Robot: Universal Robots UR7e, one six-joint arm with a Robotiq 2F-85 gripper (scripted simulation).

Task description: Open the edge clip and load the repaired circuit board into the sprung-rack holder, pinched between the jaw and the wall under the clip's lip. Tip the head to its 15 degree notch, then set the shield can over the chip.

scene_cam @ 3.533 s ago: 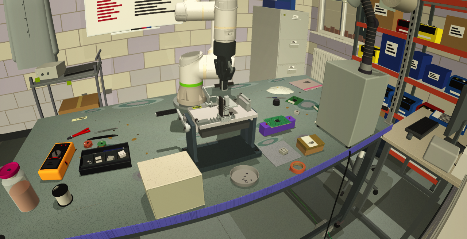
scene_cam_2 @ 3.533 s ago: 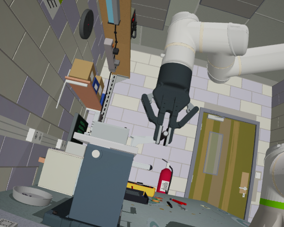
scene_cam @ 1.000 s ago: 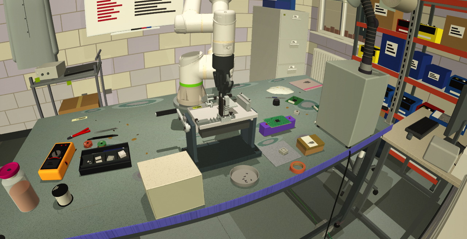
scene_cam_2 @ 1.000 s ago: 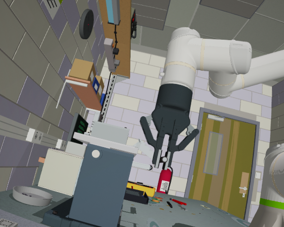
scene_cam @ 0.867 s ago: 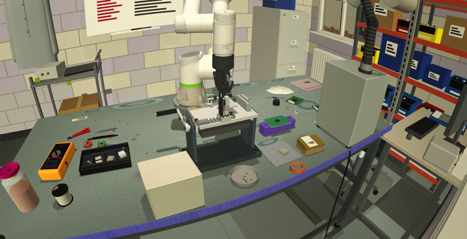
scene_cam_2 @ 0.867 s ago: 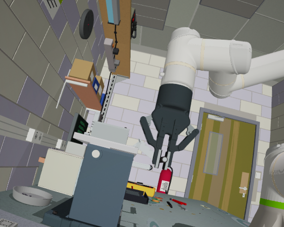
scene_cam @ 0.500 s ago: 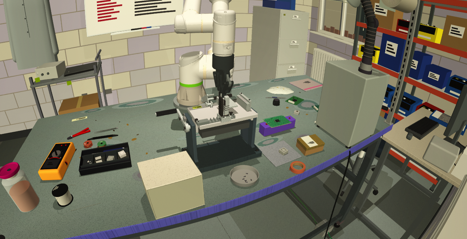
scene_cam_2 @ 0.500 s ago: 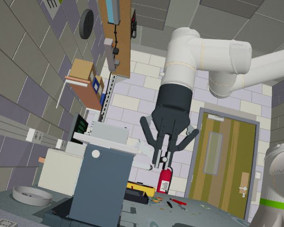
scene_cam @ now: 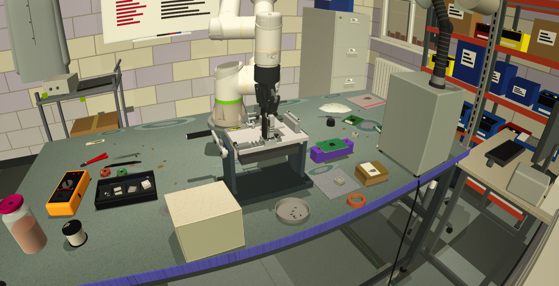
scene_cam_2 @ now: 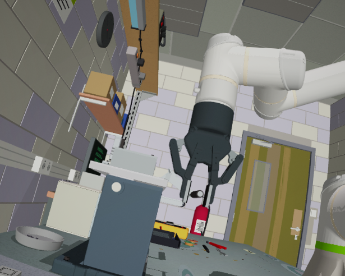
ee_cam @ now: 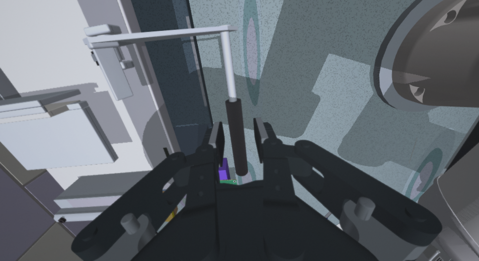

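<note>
The holder's black-gripped lever handle [ee_cam: 236,139] is partly hidden by my gripper [ee_cam: 237,136], whose fingers have opened and stand on either side of it without holding it. From the second side camera the handle's end [scene_cam_2: 197,194] shows between the open fingers [scene_cam_2: 197,193]. The sprung-rack holder [scene_cam: 266,137] stands mid-table on its dark stand, with my gripper [scene_cam: 269,122] over its rear. The green circuit board [scene_cam: 330,145] lies on a purple block to the holder's right. The shield can [scene_cam: 338,180] sits on a grey mat near the front edge. The edge clip is not clearly visible.
The holder's jaw and wall blocks [scene_cam: 291,122] rise close beside my fingers. A cream box [scene_cam: 203,218] stands in front of the holder and a tall grey cabinet [scene_cam: 420,122] to the right. A screw dish [scene_cam: 292,211], a tape ring [scene_cam: 356,199] and a parts tray [scene_cam: 125,190] lie along the front.
</note>
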